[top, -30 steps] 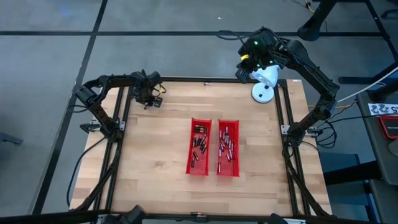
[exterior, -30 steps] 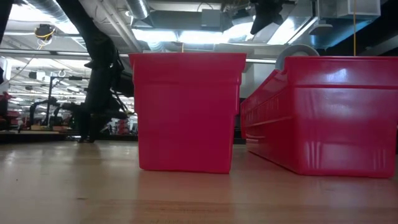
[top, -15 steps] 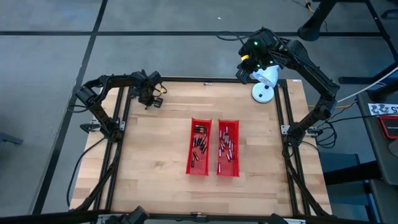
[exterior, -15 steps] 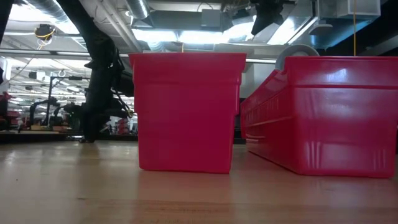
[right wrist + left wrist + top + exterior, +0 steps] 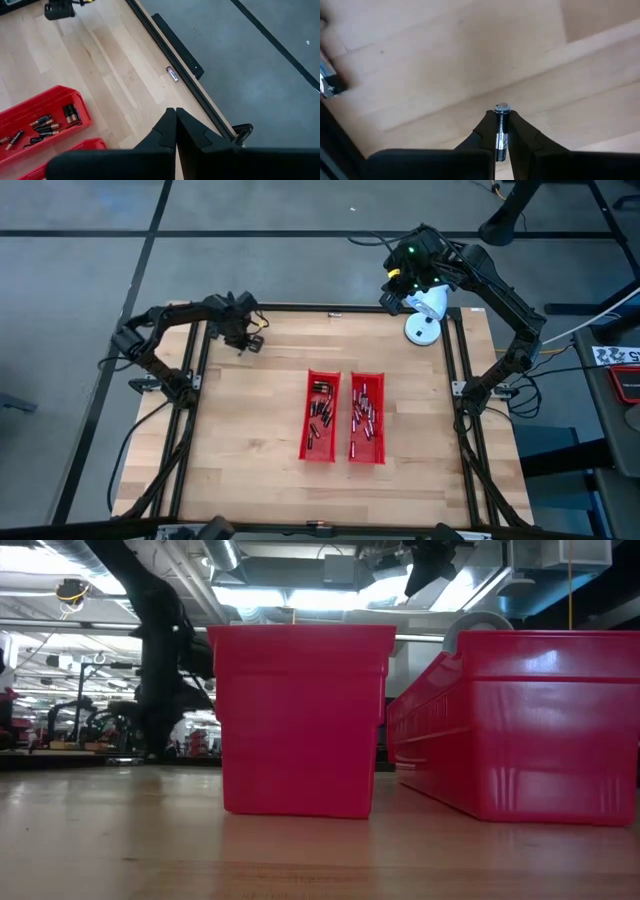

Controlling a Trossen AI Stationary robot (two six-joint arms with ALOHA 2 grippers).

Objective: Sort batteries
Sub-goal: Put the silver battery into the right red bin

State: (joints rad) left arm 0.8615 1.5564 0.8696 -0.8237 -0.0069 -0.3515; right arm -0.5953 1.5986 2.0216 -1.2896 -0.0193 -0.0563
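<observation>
Two red trays stand side by side mid-table, the left one [image 5: 304,442] and the right one [image 5: 383,435], each with several batteries [image 5: 320,412] [image 5: 364,415] lying in it. Over the table's far left corner my left gripper [image 5: 246,340] points down, shut on one dark battery [image 5: 501,132]. My right gripper [image 5: 175,120] hangs shut and empty high over the far right corner [image 5: 398,280]. In the low view the trays [image 5: 300,720] [image 5: 520,720] fill the front, and the left arm [image 5: 160,690] shows behind them. My left gripper pinches the battery by its dark sides [image 5: 500,142] between the two fingers. The battery lies across the fingers, and its metal-capped end [image 5: 502,107] sticks out sideways. The fingers come from above, so the battery is held roughly level over the wood.
A white round-based object [image 5: 424,328] stands at the far right corner. A loose battery [image 5: 172,74] lies by the table's far edge. Black frame rails [image 5: 190,370] run along the table's sides. Bare wood lies between the left gripper and the trays.
My left gripper has risen a little above the far left corner and has turned slightly; in the low view it has shifted toward the trays. The left arm's elbow has swung outward. The trays and my right arm have kept still.
</observation>
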